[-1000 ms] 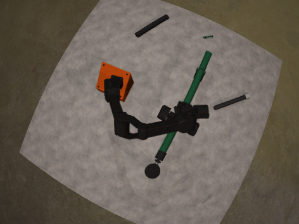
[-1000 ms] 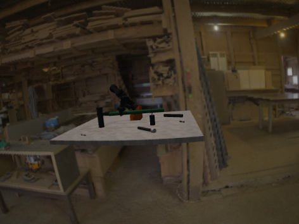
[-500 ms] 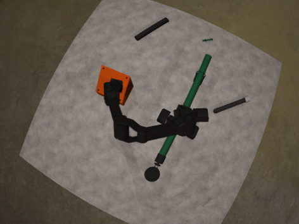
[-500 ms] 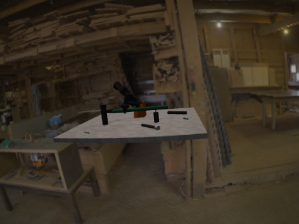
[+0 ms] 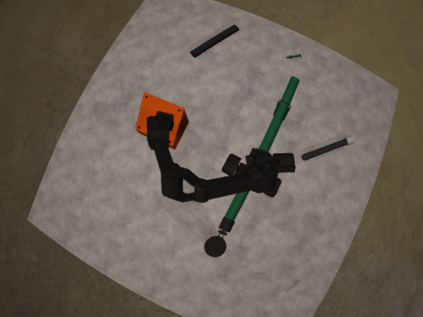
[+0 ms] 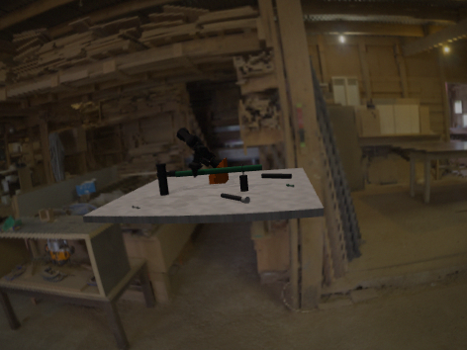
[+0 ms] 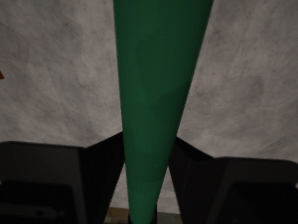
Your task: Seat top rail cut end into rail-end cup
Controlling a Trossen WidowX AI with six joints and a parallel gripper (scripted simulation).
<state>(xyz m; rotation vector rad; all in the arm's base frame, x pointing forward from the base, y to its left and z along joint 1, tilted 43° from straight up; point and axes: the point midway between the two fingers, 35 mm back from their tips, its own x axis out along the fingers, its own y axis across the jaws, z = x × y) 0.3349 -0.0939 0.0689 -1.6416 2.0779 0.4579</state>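
Note:
The green rail (image 5: 271, 127) (image 6: 237, 169) (image 7: 155, 75) runs nearly level above the table. My gripper (image 6: 196, 171) (image 7: 147, 134) is shut on the rail's middle, one finger each side; in the top view the arm hides the fingertips. The rail's near end meets the black rail-end cup (image 5: 227, 224) beside the big black post (image 5: 215, 246) (image 6: 162, 179). From above they look in line, the green ending at the cup's mouth; how deep it sits I cannot tell. The cup hangs on the post's upper part. The loop cap (image 5: 288, 110) surrounds the rail near its far end, above the small post (image 6: 243, 183).
A dark tube (image 5: 215, 41) (image 6: 276, 176) lies at the far side. A grey rod with a pale end (image 5: 324, 149) (image 6: 233, 198) lies right of the rail. A small green piece (image 5: 294, 56) (image 6: 290, 185) lies past the rail's far end. The orange base (image 5: 179, 130) carries the arm.

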